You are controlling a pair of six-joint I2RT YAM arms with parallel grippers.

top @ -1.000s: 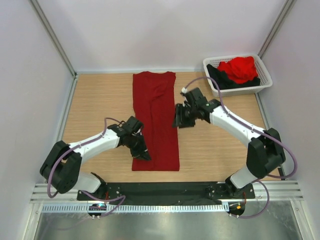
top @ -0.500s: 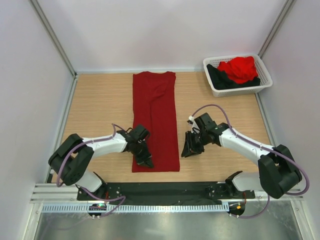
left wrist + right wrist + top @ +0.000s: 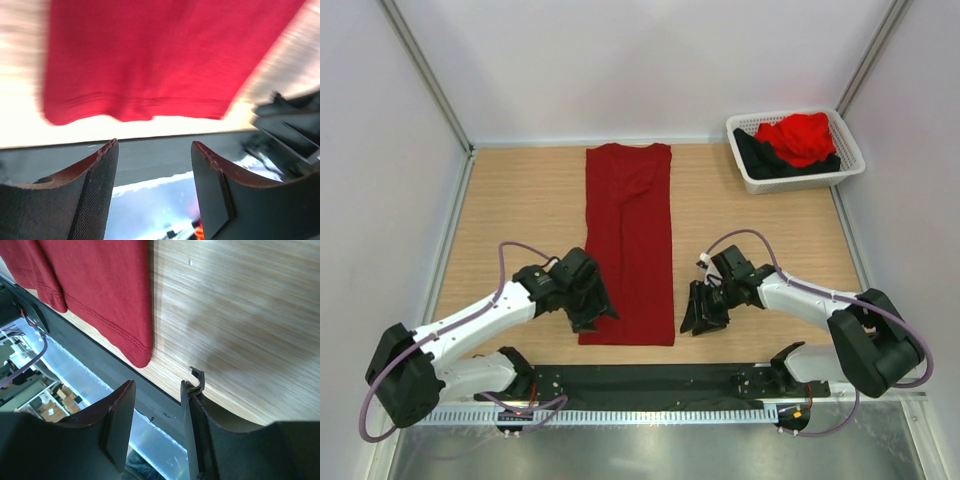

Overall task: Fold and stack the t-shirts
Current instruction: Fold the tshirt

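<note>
Over the last second the right arm has drawn back toward the near hem. The left gripper [image 3: 592,315] now sits over the hem's left corner, and the right gripper [image 3: 700,318] is just beside the right corner, over bare table [image 3: 520,200]. Both pairs of jaws stand apart, holding nothing. The dark red shirt [image 3: 630,230] lies mid-table as a long strip, collar at the far end. The placement suggests a two-corner pinch to fold the hem away. The bright red shirt [image 3: 805,135] and black shirt [image 3: 760,155] sit in the basket [image 3: 798,183].

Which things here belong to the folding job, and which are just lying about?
Job in hand:
dark crimson t-shirt, a long strip on the table
bright red t-shirt and black t-shirt, bunched in the basket
left end effector and right end effector, both open

Just there:
basket
table
</note>
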